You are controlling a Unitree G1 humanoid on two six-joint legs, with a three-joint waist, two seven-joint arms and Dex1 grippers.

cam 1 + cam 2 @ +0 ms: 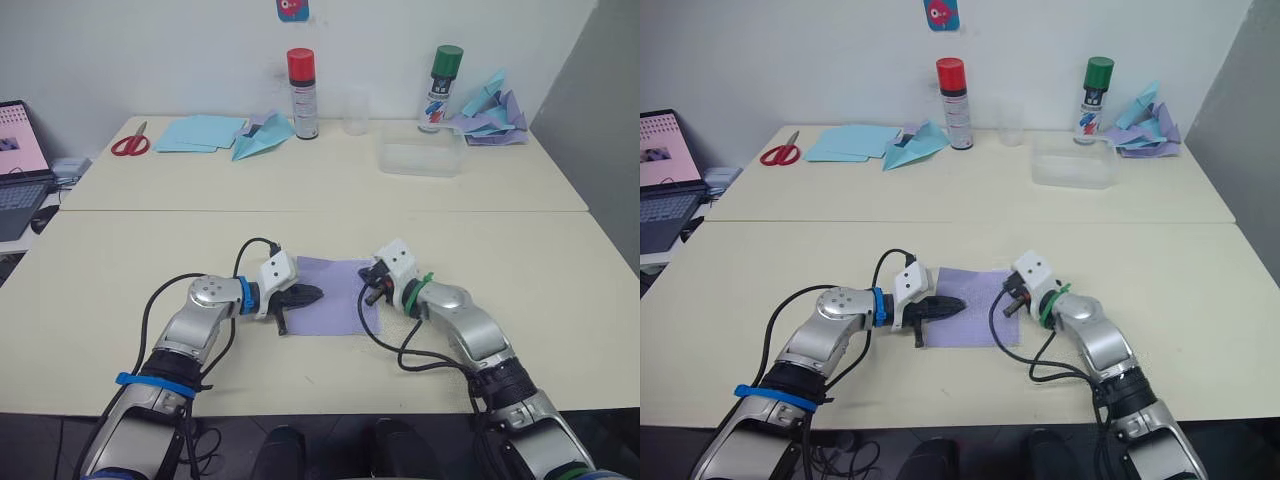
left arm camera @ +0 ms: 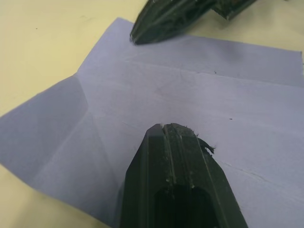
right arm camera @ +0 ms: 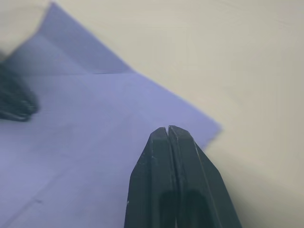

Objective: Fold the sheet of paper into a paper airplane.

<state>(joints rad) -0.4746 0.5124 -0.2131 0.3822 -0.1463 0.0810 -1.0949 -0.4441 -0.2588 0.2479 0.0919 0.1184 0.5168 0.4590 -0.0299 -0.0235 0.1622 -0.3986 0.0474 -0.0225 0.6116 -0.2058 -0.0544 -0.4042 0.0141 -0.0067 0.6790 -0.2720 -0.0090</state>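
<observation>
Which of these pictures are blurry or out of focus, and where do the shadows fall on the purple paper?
Right wrist view: the sheet of paper is soft, its far corner and the left gripper blurred. Left wrist view: creases sharp, with a darker shaded flap at one corner; the right gripper is slightly soft. Eye views: even lighting, faint shadows under both arms.

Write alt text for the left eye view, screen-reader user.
A flat pale lavender sheet of paper lies on a beige table between the robot's left gripper and right gripper, jaws of both shut, tips over its side edges. Red-capped and green-capped spray cans stand behind.
</observation>
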